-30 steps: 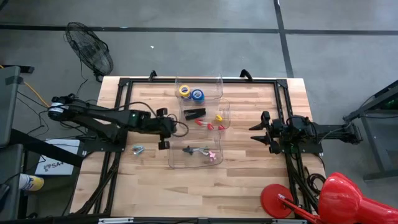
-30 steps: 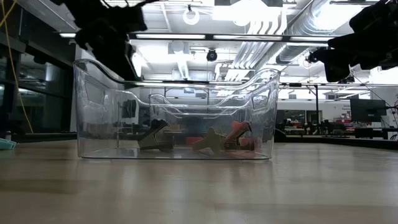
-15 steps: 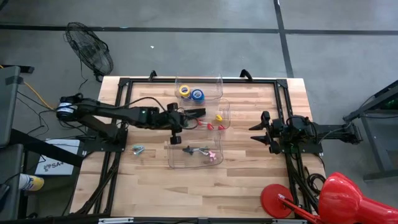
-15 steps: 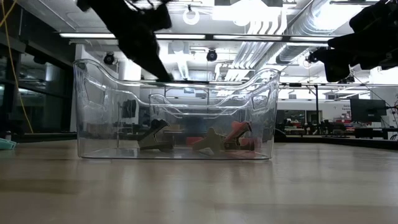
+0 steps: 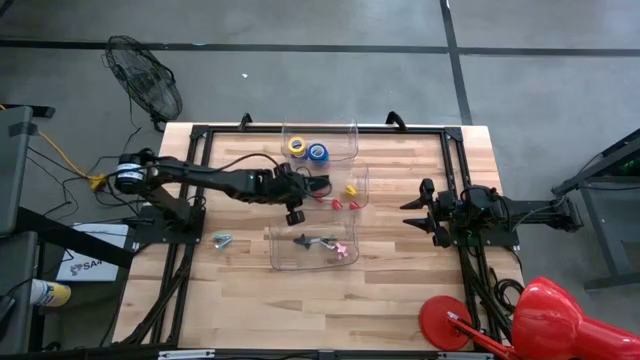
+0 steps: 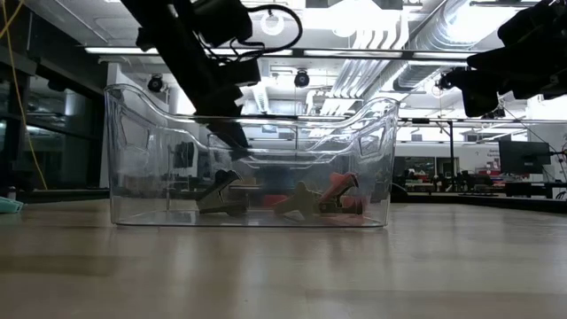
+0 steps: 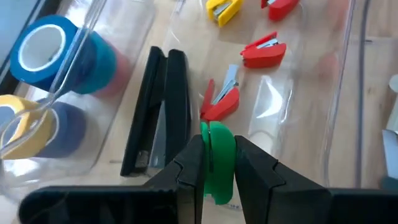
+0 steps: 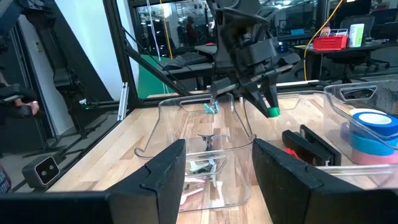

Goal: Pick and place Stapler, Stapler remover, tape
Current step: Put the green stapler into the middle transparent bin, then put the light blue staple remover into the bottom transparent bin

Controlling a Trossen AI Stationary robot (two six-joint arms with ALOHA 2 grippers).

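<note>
From above, the left gripper (image 5: 297, 205) hangs over the middle clear bin (image 5: 362, 178). The right gripper (image 5: 415, 215) waits open at the table's right side.

The left wrist camera shows its fingers (image 7: 191, 171) squeezing a small green stapler (image 7: 216, 160) above the black stapler (image 7: 163, 112), with the tape (image 7: 46, 50) next door.

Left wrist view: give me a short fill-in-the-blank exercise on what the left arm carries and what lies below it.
1. The left gripper is shut on a small ____ item.
2. The black stapler lies beside a ____ mini stapler.
3. The blue tape sits in a ____ bin than the black stapler.
4. The right gripper waits at the table's right side, holding ____.

Missing words: green; red; different; nothing
</note>
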